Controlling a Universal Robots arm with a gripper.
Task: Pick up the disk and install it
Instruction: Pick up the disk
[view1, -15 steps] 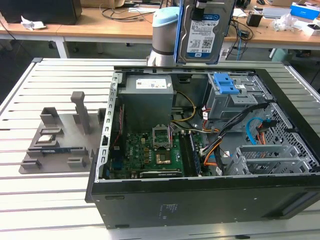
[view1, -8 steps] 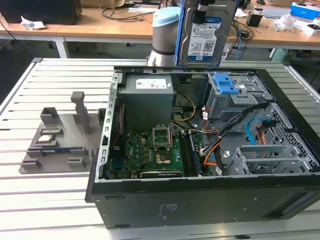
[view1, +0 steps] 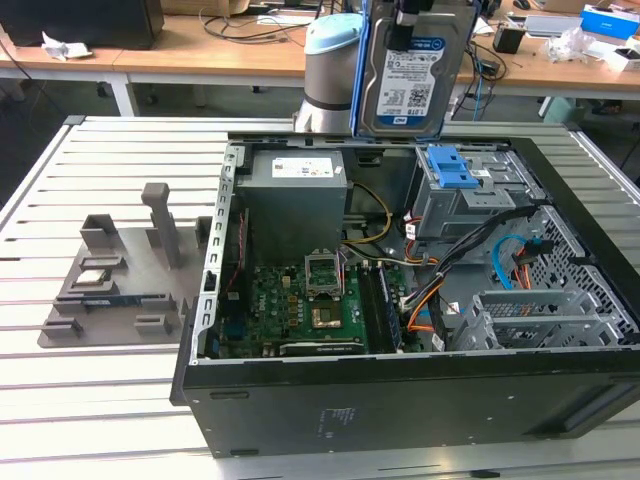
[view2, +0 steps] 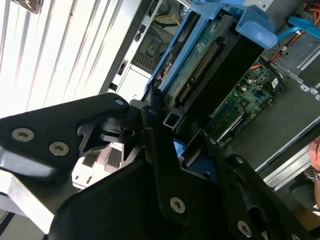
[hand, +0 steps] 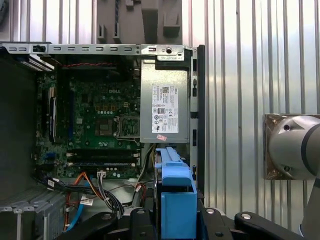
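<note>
Exterior view's left: a grey moulded parts fixture sits on the slatted metal table, well apart from my work.

Centre: the open black tower case lies on its side, so its inside faces up to me. Within it, a large grey power-supply box stands beside the green motherboard.

Exterior view's right: a grey metal bay with a blue plastic latch. Above it hangs the flat silver-grey metal disk with a white-and-blue label, on edge and clear of the bay.

My gripper is clenched on the disk's upper end, black fingers pressing its blue plastic side-rail carrier. I judge the upright hold lines the rails up with the bay.
</note>
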